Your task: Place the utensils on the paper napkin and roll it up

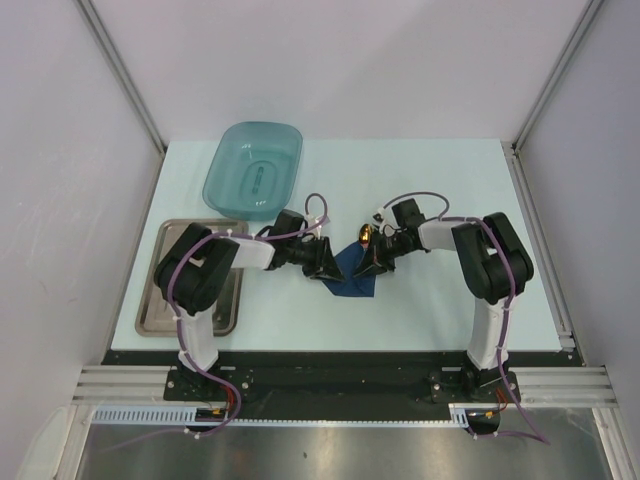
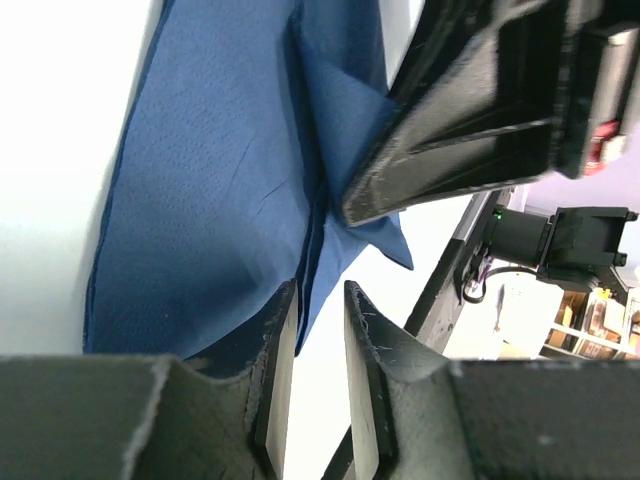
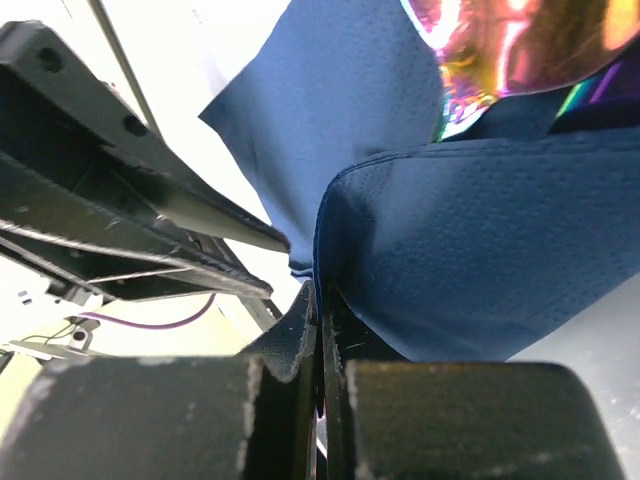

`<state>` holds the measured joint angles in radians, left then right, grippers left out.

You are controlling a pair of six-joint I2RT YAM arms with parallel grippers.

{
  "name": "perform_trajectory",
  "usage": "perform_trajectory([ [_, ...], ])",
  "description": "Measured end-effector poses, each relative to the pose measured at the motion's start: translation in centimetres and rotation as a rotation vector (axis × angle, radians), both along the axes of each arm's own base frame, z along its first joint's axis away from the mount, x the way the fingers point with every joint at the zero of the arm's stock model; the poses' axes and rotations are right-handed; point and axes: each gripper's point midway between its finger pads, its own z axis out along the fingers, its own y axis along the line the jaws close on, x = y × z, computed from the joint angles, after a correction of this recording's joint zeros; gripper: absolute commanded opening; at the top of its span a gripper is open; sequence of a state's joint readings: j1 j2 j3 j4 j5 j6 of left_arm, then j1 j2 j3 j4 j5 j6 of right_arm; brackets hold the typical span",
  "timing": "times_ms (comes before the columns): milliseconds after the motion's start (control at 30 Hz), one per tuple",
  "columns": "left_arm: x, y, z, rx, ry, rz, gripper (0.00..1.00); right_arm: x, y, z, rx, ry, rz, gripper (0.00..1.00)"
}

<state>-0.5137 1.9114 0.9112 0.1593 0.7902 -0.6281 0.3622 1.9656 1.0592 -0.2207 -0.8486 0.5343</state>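
Observation:
The dark navy paper napkin (image 1: pixel 352 275) lies crumpled and partly folded on the white table between my two grippers. It fills the left wrist view (image 2: pixel 220 180) and the right wrist view (image 3: pixel 480 240). A fold of it covers the utensils. Only a gold spoon bowl (image 1: pixel 366 236) pokes out at its far edge, shiny and iridescent in the right wrist view (image 3: pixel 510 40). My left gripper (image 1: pixel 322 260) is at the napkin's left edge, its jaws (image 2: pixel 320 290) slightly apart with a fold of the napkin between them. My right gripper (image 1: pixel 376 262) is shut (image 3: pixel 321 290) on a raised fold of the napkin.
A translucent teal tub (image 1: pixel 253 168) stands at the back left. A metal tray (image 1: pixel 160 300) lies at the left, partly under the left arm. The two grippers are close together, nearly tip to tip over the napkin.

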Motion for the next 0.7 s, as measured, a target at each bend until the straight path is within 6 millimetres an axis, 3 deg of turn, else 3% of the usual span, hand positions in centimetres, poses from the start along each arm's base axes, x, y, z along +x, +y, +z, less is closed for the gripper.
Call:
perform_trajectory([
  [100,0.2,0.1,0.2,-0.012,-0.013,0.006,0.33,-0.1,0.0,-0.4,-0.007,0.002,0.005,0.08],
  [133,0.2,0.2,0.3,-0.017,-0.014,0.012,0.34,-0.1,0.0,-0.4,-0.008,0.001,0.007,0.13],
  [167,0.3,0.3,0.5,-0.023,-0.016,0.020,0.36,-0.1,0.0,-0.5,-0.009,0.001,0.009,0.26],
  [267,1.1,0.8,1.0,-0.038,-0.015,0.057,0.41,-0.1,0.0,-0.4,-0.007,-0.004,0.013,0.44],
  [500,2.8,1.2,2.0,-0.066,-0.021,0.117,0.48,0.0,0.6,0.3,0.023,-0.007,0.026,0.62],
  [700,4.1,0.5,3.0,-0.099,-0.024,0.140,0.50,0.1,0.8,0.8,0.046,-0.009,0.034,0.64],
])
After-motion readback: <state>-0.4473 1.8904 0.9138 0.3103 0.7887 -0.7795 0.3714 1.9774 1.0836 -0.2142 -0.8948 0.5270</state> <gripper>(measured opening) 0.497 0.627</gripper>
